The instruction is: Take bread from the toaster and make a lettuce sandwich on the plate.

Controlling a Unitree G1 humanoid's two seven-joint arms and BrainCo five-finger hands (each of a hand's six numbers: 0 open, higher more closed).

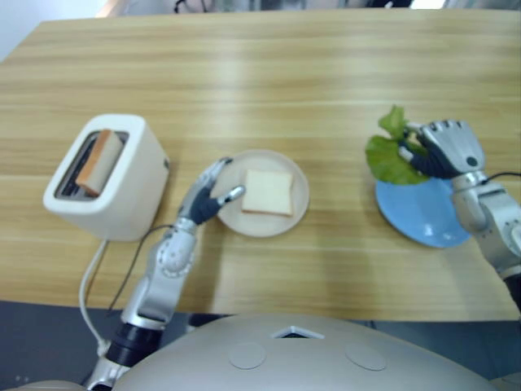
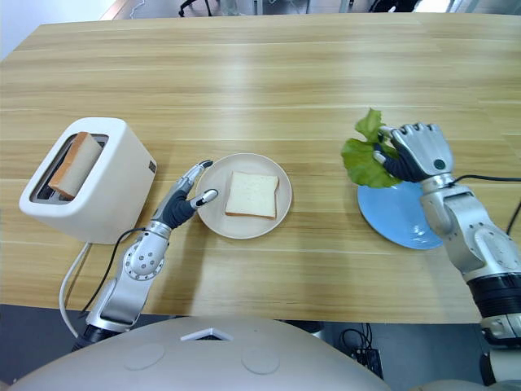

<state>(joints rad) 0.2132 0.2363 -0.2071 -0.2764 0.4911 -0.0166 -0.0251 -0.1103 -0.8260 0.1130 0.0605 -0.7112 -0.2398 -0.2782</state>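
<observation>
A white toaster (image 2: 89,183) stands at the left with one slice of bread (image 2: 72,163) upright in its slot. On the beige plate (image 2: 213,218) in the middle lies another bread slice (image 2: 251,194), flat. My left hand (image 2: 181,202) hovers open at the plate's left rim, fingers stretched toward it, holding nothing. At the right, my right hand (image 2: 415,151) is shut on a green lettuce leaf (image 2: 364,156), held just above the left edge of a blue plate (image 2: 399,218).
The toaster's white cord (image 2: 72,281) runs off the table's near edge by my left arm. The wooden table (image 2: 260,73) stretches wide behind the plates.
</observation>
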